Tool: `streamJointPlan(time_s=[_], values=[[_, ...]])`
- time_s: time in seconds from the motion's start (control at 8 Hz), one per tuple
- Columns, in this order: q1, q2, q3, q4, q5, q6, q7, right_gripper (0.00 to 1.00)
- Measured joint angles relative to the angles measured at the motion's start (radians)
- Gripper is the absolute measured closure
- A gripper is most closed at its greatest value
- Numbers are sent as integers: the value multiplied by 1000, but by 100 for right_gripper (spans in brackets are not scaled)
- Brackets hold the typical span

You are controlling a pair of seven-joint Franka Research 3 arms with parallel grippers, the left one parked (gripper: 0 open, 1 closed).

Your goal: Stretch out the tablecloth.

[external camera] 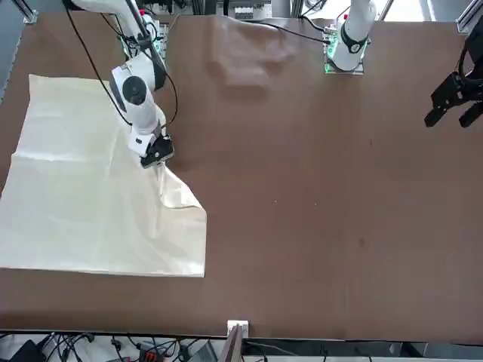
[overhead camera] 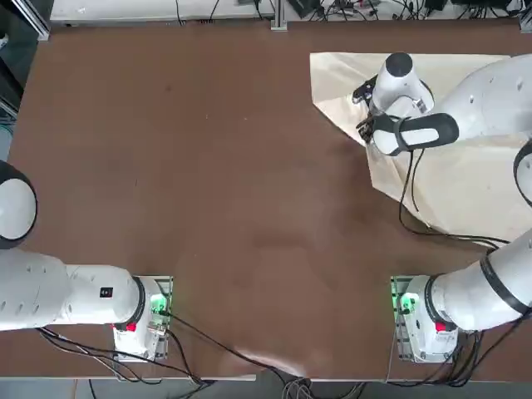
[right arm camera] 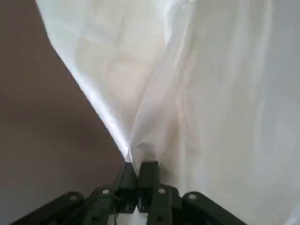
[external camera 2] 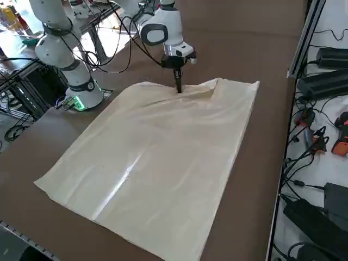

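The tablecloth (overhead camera: 465,183) is a cream sheet lying on the far right part of the brown table, its inner edge running diagonally with a fold and soft creases. My right gripper (overhead camera: 363,126) points down at that diagonal edge. In the right wrist view the gripper (right arm camera: 138,166) is shut, its two dark fingers pressed together on a pinched ridge of the tablecloth (right arm camera: 211,93). In the front view the gripper (external camera: 158,160) sits at the cloth's folded edge, with the tablecloth (external camera: 83,204) spreading out from there. In the right side view the gripper (external camera 2: 178,89) touches the tablecloth (external camera 2: 157,157) near its far edge.
The bare brown table (overhead camera: 191,183) stretches to the left of the cloth. A black cable (overhead camera: 411,208) from my right arm hangs over the cloth. The right arm's base (overhead camera: 416,320) stands at the near edge. Cables and gear (external camera 2: 321,141) lie beyond the table's far edge.
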Motion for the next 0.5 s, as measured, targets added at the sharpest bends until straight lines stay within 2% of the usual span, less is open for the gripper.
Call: streamJointPlan(time_s=[0.5], values=[[-166,40,-4,71,-1,-4,-137,98]])
